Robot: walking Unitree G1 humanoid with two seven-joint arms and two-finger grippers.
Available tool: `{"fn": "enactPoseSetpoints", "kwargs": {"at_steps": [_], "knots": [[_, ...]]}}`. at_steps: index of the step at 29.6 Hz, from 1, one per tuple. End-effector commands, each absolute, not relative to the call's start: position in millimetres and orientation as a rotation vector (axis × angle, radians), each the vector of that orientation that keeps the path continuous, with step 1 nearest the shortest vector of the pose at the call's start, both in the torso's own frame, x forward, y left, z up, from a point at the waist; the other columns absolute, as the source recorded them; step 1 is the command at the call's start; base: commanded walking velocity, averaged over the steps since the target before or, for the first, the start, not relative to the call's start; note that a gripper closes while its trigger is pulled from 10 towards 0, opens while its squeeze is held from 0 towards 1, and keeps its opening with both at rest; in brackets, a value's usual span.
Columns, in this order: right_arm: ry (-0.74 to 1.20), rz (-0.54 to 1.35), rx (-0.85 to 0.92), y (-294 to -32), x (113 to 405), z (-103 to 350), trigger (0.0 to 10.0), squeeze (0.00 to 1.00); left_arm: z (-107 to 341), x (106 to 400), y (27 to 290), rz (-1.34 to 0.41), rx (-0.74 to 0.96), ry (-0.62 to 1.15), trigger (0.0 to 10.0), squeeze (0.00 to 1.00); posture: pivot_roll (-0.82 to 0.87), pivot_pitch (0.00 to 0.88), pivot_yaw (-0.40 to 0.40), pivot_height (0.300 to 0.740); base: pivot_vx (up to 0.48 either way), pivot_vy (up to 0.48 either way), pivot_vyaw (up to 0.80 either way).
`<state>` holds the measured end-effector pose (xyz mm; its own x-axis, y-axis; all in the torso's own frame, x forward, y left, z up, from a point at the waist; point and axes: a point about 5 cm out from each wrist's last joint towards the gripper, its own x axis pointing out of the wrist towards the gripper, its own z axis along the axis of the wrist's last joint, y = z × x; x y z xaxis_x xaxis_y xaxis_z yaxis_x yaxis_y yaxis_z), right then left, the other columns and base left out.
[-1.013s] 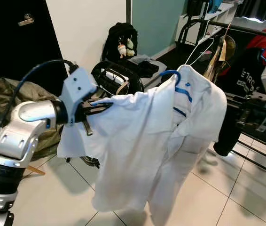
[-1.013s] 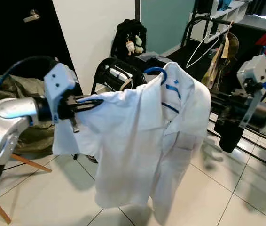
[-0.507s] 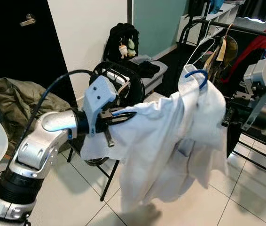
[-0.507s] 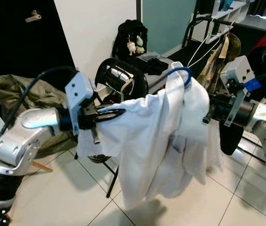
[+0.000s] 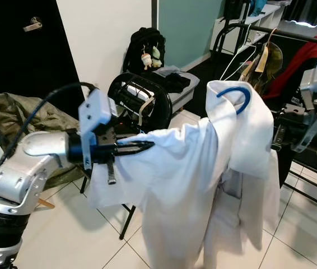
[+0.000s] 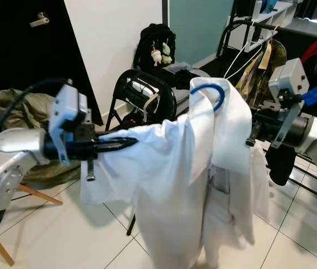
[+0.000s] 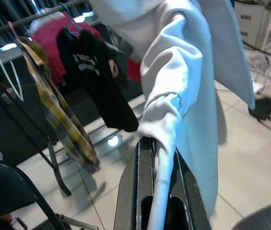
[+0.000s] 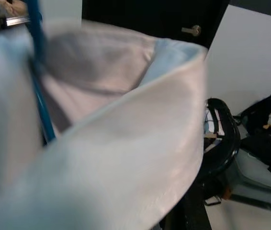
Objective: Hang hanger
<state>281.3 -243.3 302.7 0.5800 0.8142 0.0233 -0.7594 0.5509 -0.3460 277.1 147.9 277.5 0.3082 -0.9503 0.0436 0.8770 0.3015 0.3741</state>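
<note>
Pinching a fold of the white shirt (image 5: 203, 168) between its black fingers, the left hand (image 5: 139, 147) sits at the left-centre of the frame. That shirt drapes from a blue hanger (image 5: 236, 96), whose hook rises at the upper right of centre. At the right edge, the right hand (image 6: 259, 131) is behind the cloth; I cannot tell its state. A clothes rail (image 5: 293, 33) crosses the upper right.

Bright even indoor light, glare on floor tiles (image 5: 293, 224), dark doorway — right wrist view blurred, soft-focus
</note>
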Motion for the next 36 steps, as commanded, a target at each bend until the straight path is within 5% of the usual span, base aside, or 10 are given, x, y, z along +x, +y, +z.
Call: {"fn": "enactPoseSetpoints", "kwargs": {"at_steps": [1,2,5,6,7,8,9,15,16,36], "knots": [[-0.187,0.948,-0.333,-243.3,277.3,304.6,8.3,0.00,289.5,272.5,145.7,-1.258,0.275,-0.354,10.0,0.00,-0.10,0.068,0.003,0.740,0.000,0.000,0.00],[-0.170,0.948,-0.341,-244.0,277.0,302.9,10.0,0.00,290.0,271.6,143.3,-1.259,0.259,-0.363,10.0,0.00,-0.11,0.068,0.000,0.740,0.000,0.000,0.00],[-0.143,0.969,-0.339,-243.0,275.2,300.2,10.0,0.00,289.3,271.4,141.3,-1.257,0.250,-0.367,10.0,0.00,-0.11,0.068,0.000,0.740,0.000,0.000,0.00],[-0.122,1.009,-0.328,-240.9,271.8,298.3,10.0,0.16,288.5,271.1,140.1,-1.254,0.243,-0.367,10.0,0.00,-0.11,0.068,0.000,0.740,0.000,0.000,0.00],[-0.122,1.009,-0.328,-240.9,271.8,298.3,10.0,0.16,288.5,271.1,140.1,-1.254,0.243,-0.367,10.0,0.00,-0.11,0.068,0.000,0.740,0.000,0.000,0.00],[-0.112,1.065,-0.302,-237.8,266.4,298.3,10.0,0.94,288.0,270.9,139.6,-1.252,0.240,-0.367,10.0,0.00,-0.11,0.068,0.000,0.740,0.000,0.000,0.00],[-0.114,1.132,-0.273,-234.4,259.4,300.0,10.0,1.00,288.0,270.9,139.1,-1.250,0.235,-0.369,10.0,0.00,-0.11,0.069,-0.004,0.740,0.000,0.000,0.00],[-0.154,1.277,-0.186,-228.7,243.3,309.9,10.0,1.00,288.7,270.9,136.8,-1.258,0.207,-0.382,10.0,0.00,-0.11,0.069,-0.004,0.740,0.000,0.000,0.00],[-0.166,1.301,-0.166,-229.0,240.0,313.4,10.0,0.00,287.9,271.2,135.5,-1.258,0.194,-0.385,9.9,0.00,-0.11,0.069,-0.004,0.740,0.000,0.000,0.00],[-0.093,1.299,-0.080,-269.1,225.6,331.2,10.0,0.00,275.7,286.1,134.0,-1.094,0.146,-0.370,9.7,0.00,-0.13,0.064,-0.010,0.740,0.000,0.000,0.00]]}}
